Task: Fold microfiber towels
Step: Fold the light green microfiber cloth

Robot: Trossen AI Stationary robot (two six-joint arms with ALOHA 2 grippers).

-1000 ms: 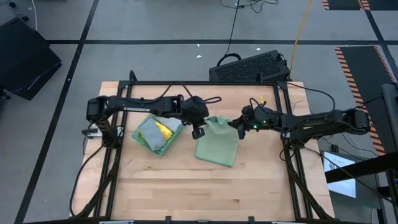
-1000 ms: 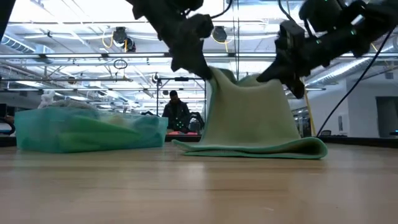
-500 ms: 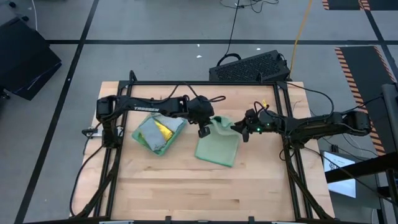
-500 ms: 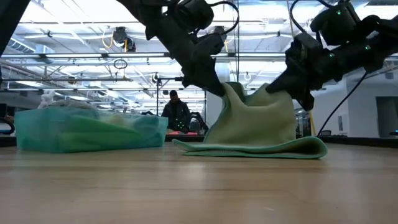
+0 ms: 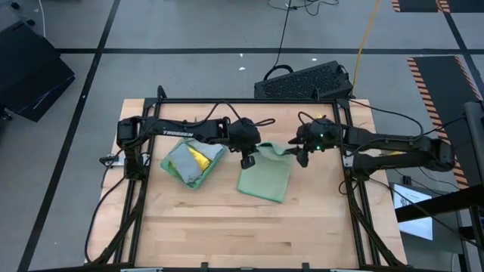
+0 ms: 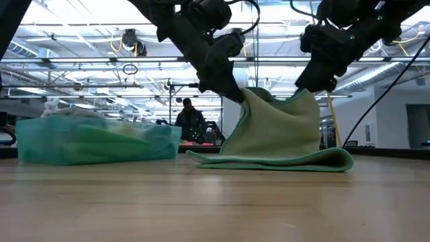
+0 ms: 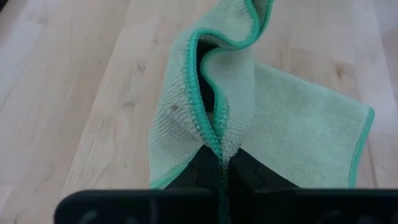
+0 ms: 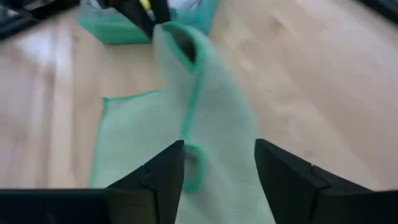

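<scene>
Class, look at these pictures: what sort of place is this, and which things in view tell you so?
Probably a robotics lab or workshop in a large industrial hall. Exposed ceiling trusses and lights run overhead, cables trail across a grey floor marked with hazard tape, and a wooden worktable sits in a metal frame.

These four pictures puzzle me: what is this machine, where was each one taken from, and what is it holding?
It is a robot with two dark arms at a wooden table. One picture looks down from overhead, one looks level across the tabletop, and two come from cameras on the arms' wrists.

A pale sage green towel lies half folded on the table. The left gripper has its jaws shut on one raised corner. The right gripper has its jaws open, with the towel's other raised corner between them, not pinched.

Beside it lies a teal bin of other towels, grey and yellow. A black perforated box lies beyond the table's far edge.
</scene>
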